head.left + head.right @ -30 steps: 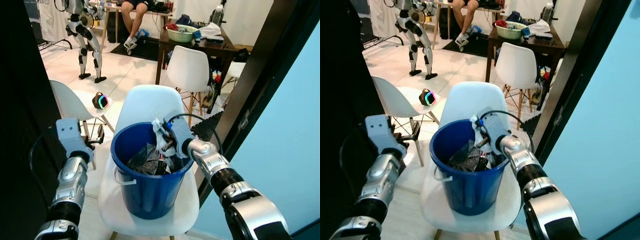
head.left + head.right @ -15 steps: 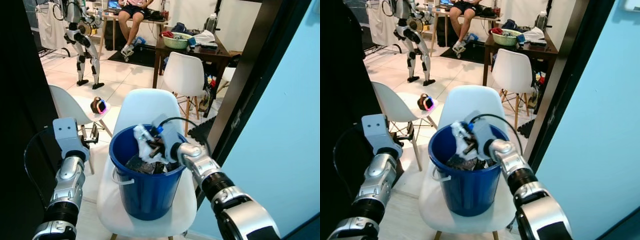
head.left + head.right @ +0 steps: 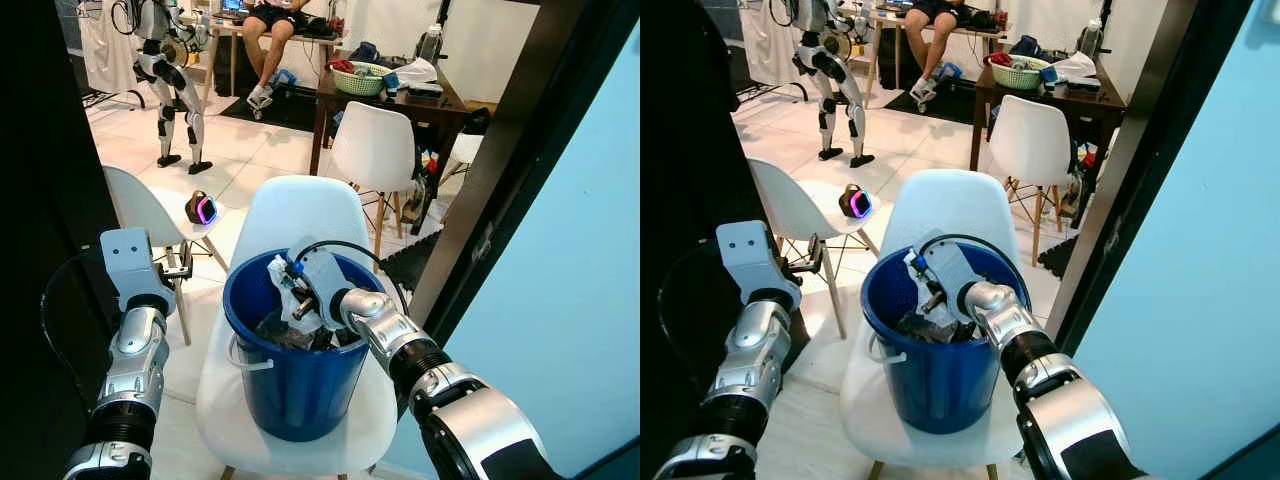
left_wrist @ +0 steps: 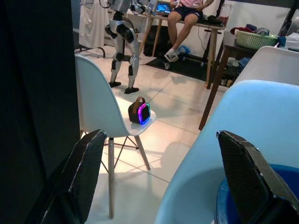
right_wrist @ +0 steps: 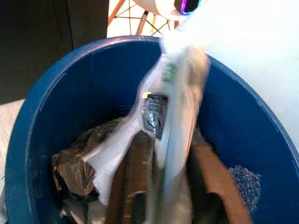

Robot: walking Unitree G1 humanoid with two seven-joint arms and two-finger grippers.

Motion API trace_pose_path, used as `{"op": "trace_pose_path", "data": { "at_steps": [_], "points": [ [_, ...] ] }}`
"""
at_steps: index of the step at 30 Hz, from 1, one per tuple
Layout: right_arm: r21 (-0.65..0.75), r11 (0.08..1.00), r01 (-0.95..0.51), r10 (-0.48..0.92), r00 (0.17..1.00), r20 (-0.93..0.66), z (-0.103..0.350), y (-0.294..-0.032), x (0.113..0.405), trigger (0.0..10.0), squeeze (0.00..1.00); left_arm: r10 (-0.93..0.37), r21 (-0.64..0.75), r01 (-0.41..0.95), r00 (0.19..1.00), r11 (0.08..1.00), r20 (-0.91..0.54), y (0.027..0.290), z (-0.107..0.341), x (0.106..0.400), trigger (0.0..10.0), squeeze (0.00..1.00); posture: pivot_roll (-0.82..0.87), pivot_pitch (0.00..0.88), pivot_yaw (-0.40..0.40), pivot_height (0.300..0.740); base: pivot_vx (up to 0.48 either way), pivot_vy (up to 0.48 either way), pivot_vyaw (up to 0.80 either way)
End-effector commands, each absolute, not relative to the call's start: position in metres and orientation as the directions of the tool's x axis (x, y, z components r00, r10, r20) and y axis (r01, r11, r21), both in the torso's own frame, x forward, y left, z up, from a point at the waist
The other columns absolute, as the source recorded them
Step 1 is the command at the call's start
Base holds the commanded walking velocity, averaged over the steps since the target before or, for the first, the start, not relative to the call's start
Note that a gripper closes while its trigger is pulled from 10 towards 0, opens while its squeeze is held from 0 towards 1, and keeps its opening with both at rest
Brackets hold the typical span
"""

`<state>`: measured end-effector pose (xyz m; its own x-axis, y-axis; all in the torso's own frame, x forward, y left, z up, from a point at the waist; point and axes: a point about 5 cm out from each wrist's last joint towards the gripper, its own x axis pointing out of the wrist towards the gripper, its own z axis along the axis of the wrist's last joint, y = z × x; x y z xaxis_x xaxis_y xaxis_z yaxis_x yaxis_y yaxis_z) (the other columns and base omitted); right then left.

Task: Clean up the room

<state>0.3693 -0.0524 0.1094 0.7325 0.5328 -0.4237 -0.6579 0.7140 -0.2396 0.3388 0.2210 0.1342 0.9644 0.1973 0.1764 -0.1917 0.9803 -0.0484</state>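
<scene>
Nearest you: blue bucket (image 3: 290,385) sits on the seat of a white chair (image 3: 300,215), raised to easy arm reach. Your right gripper (image 3: 300,297) hangs inside the bucket mouth, near its back rim, fingers clamped on a crumpled white plastic wrapper (image 5: 170,100) (printed label visible in the wrist view). Wrapper is over dark bagged rubbish (image 5: 70,165) already inside, so judged ready to let go.

Left gripper (image 4: 163,182) is raised at the bucket's left, fingers spread wide, holding nothing; likely kept clear.

Farther: second white chair (image 3: 140,205) with a small glowing speaker (image 3: 202,207) at its seat edge. Beyond, a dark table (image 3: 400,95) carrying a green basket (image 3: 360,72), another humanoid robot (image 3: 165,60), a seated person (image 3: 268,30).
</scene>
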Motion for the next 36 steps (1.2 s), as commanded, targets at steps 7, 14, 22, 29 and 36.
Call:
{"op": "trace_pose_path", "data": {
  "at_steps": [7,14,22,29,36],
  "points": [
    [-0.156,0.745,-0.649,0.548,0.728,-0.411,0.107,-0.057,0.368,10.0,1.00,0.187,-0.060,-0.180,0.972,0.982,0.143,0.217,0.130,0.340,10.0,0.00,0.06,0.000,-0.108,0.725,0.000,0.000,0.00],
    [-0.044,0.766,-0.641,0.593,0.731,-0.337,0.113,-0.064,0.372,10.0,1.00,0.182,-0.075,-0.175,0.979,0.982,0.089,0.211,0.125,0.341,10.0,0.00,0.06,0.000,-0.110,0.725,0.000,0.000,0.00],
    [0.160,0.623,-0.766,0.781,0.596,-0.188,0.116,-0.060,0.360,10.0,0.00,0.158,-0.085,-0.154,0.987,0.984,0.042,0.208,0.122,0.345,10.0,0.00,0.05,0.000,-0.093,0.725,-0.056,0.000,0.00],
    [0.332,0.582,-0.742,0.801,0.593,-0.080,0.108,-0.069,0.351,10.0,0.00,0.115,-0.064,-0.113,0.993,0.991,0.021,0.200,0.118,0.346,10.0,0.00,0.04,0.000,-0.085,0.725,-0.064,0.000,0.00],
    [0.481,0.528,-0.699,0.799,0.601,-0.004,0.089,-0.092,0.339,10.0,0.00,0.112,-0.037,-0.112,0.994,0.993,-0.008,0.201,0.109,0.343,10.0,0.00,0.04,0.000,-0.076,0.725,-0.456,0.000,0.00]
  ]
}}
